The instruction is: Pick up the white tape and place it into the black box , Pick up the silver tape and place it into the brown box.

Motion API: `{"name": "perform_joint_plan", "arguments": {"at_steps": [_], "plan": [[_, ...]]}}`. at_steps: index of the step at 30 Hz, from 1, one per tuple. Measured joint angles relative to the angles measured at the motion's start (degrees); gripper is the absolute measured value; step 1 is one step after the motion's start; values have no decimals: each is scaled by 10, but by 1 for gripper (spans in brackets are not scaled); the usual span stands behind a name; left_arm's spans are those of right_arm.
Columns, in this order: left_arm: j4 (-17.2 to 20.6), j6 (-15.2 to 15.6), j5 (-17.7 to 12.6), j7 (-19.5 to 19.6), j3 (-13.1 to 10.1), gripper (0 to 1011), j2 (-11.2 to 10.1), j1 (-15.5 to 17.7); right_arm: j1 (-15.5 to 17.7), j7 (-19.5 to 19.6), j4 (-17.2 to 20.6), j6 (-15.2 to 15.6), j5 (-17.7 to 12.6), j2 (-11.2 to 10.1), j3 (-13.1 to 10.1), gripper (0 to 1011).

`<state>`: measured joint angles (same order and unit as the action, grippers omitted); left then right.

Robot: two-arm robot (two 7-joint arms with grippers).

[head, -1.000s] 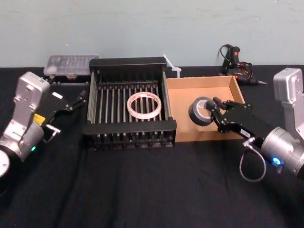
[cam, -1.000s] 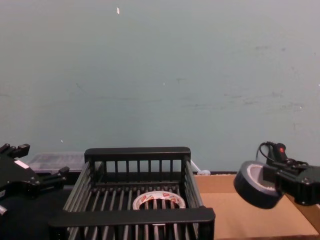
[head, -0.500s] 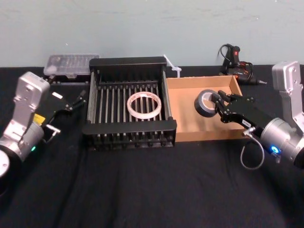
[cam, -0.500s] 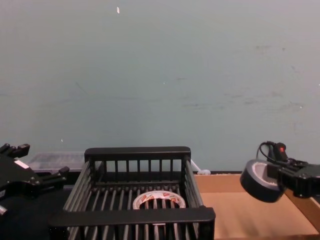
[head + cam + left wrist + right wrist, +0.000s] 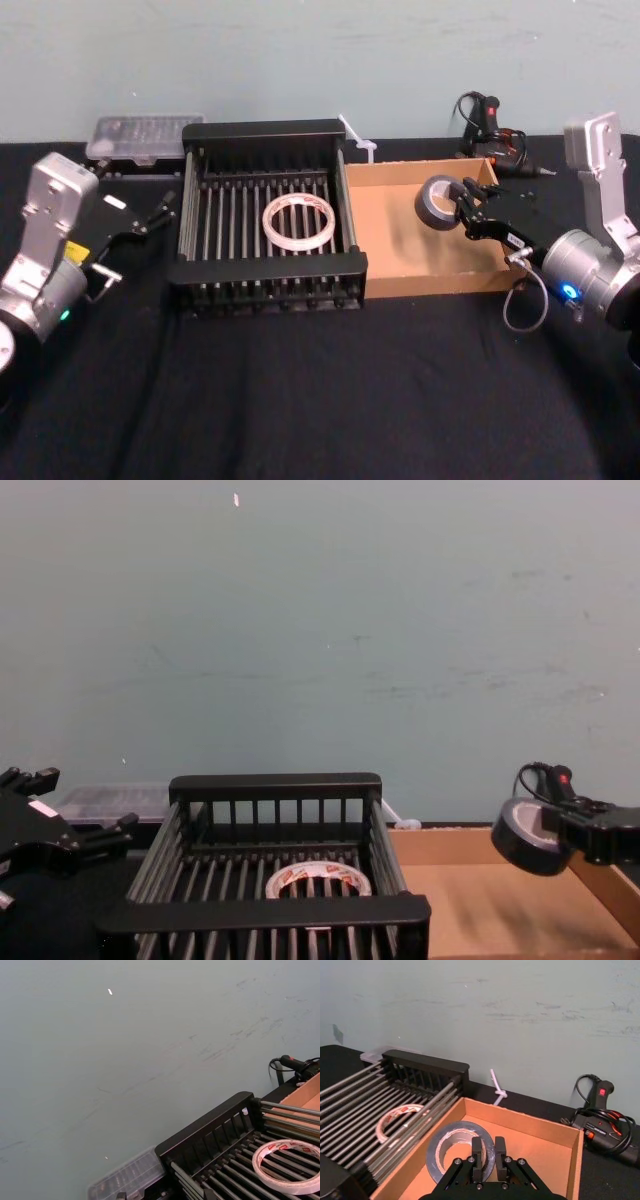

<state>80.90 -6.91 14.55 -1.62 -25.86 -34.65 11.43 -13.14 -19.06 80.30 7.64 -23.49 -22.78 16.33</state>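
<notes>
The white tape [image 5: 298, 222] with red print lies flat on the slatted floor of the black box [image 5: 270, 268], also seen in the chest view [image 5: 318, 880] and left wrist view [image 5: 287, 1165]. My right gripper [image 5: 462, 207] is shut on the silver tape [image 5: 437, 200], holding it tilted in the air above the far right part of the brown box [image 5: 430, 285]. In the right wrist view the fingers pinch the silver tape [image 5: 455, 1152] wall over the cardboard floor [image 5: 540, 1150]. My left gripper [image 5: 160, 210] hovers open to the left of the black box, holding nothing.
A clear plastic case [image 5: 145, 133] lies behind the black box at the back left. A black glue gun with cable [image 5: 485, 115] sits behind the brown box. A white zip tie [image 5: 358, 140] lies between the boxes at the back. Black cloth covers the table.
My right gripper has carried the silver tape farther back and to the right over the brown box. The left arm and the white tape have stayed put.
</notes>
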Motion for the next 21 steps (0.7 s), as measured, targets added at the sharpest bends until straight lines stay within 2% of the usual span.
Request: {"name": "perform_joint_plan", "arguments": {"at_steps": [11, 21], "plan": [[0, 0, 0, 0, 0, 1001, 0, 0, -32, 0, -52, 1, 17, 15, 6, 159], [0, 0, 0, 0, 0, 1002, 0, 0, -47, -3, -79, 3, 30, 24, 9, 159]]}}
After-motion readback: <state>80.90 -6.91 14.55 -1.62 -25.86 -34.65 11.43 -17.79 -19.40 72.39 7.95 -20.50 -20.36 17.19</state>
